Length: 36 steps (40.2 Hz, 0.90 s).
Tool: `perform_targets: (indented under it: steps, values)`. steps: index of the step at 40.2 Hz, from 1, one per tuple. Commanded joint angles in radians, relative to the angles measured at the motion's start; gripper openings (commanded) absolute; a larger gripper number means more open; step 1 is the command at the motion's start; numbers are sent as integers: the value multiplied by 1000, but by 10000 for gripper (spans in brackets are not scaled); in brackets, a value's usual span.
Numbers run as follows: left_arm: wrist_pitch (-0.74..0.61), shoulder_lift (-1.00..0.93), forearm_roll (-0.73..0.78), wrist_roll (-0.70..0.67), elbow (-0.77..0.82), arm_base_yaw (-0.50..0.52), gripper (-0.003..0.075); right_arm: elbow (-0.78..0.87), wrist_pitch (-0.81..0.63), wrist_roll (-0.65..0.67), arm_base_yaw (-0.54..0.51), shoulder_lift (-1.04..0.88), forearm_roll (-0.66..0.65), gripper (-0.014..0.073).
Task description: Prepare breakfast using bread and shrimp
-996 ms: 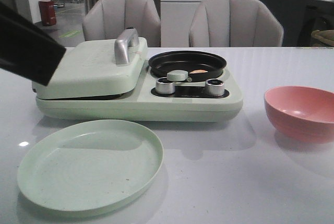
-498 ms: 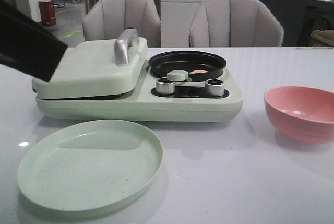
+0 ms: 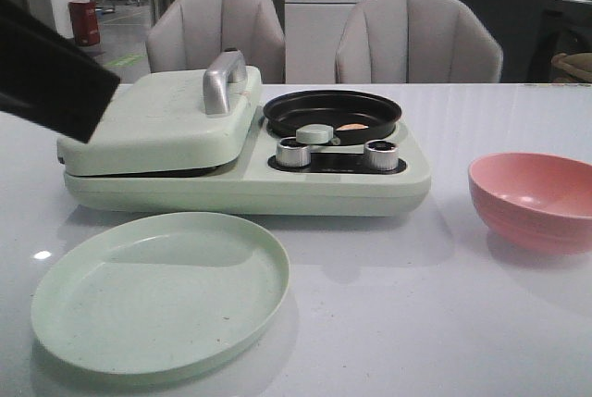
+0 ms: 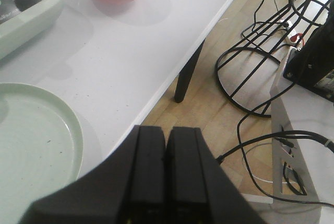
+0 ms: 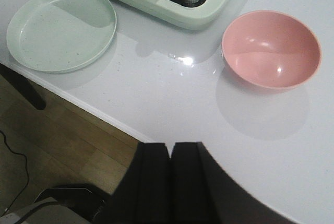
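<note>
We see one shrimp, a small orange piece, lying in the black pan on the right half of the pale green cooker; its long axis seems to run left-right, though it is too small to tell which way it points. The cooker's lid on the left is down, and no bread shows. Our left gripper and right gripper both have fingers pressed together, holding nothing, off the near edge of the surface.
</note>
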Motion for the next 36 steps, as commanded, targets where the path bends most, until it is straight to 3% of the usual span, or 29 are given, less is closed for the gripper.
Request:
perform_targets:
  steps: [1,14,18,23,32,36]
  values:
    - [-48,-13,-31,0,-31,-7,98,-24,-64,0,0,4,0,35]
    - [-48,-13,-28,0,-31,-7,99,-24,-64,0,0,4,0,35]
    - [-85,-49,105,0,-26,8,98,-24,-65,0,0,4,0,35]
    - [-123,-164,155,0,23,123,99,-24,-65,0,0,4,-1,35]
    - [-306,-489,186,0,215,448,98,-24,-65,0,0,4,0,35]
    - [-341,-600,188,0,300,546,99,-24,-65,0,0,4,0,35]
